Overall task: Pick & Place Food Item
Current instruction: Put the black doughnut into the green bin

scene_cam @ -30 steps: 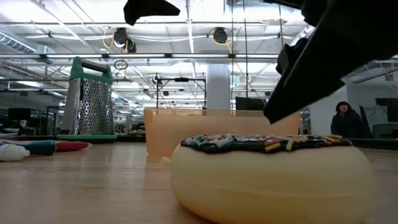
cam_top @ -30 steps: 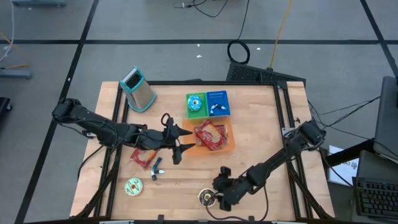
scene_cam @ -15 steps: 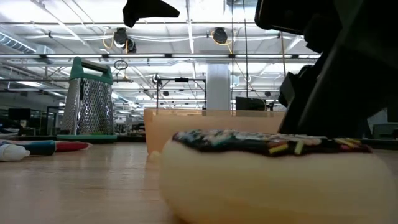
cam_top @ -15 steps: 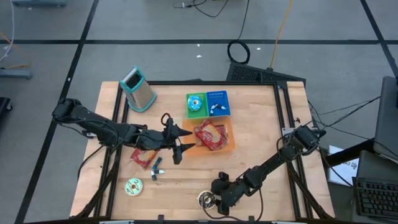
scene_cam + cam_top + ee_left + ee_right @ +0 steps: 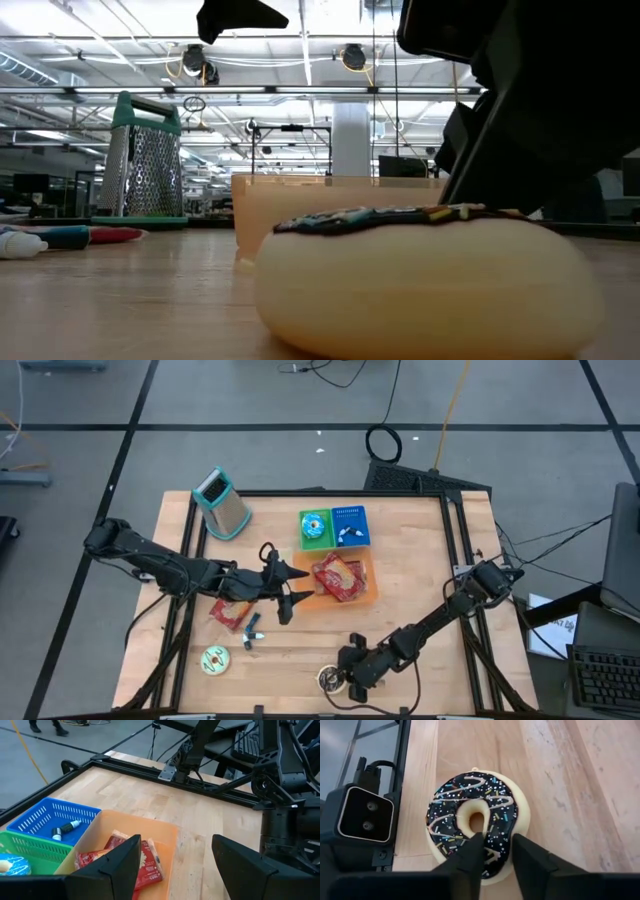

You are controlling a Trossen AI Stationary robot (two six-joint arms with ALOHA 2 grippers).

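Observation:
A cream donut with dark sprinkled icing lies flat on the wood close to the table's near edge, and fills the low view. My right gripper slants down onto it and is closing on its ring. My left gripper hangs open above the orange bin, touching nothing; a red packet lies in the bin below it. In the high view that gripper sits at the bin's left end. My right gripper is closing on one section of the donut's ring, on the side nearest the wrist. One finger reaches the hole's edge and the other lies on the outer rim. The fingers slant down from the table's right. The donut's underside stays on the table.
A metal grater stands at the far left. Green and blue baskets sit behind the orange bin. A red packet, a marker and a green-iced donut lie at the near left. The low camera stands beside the donut.
My right gripper has sunk toward the table's near edge, onto the donut. The donut has shifted a little on the table and its iced top now bulges instead of lying flat.

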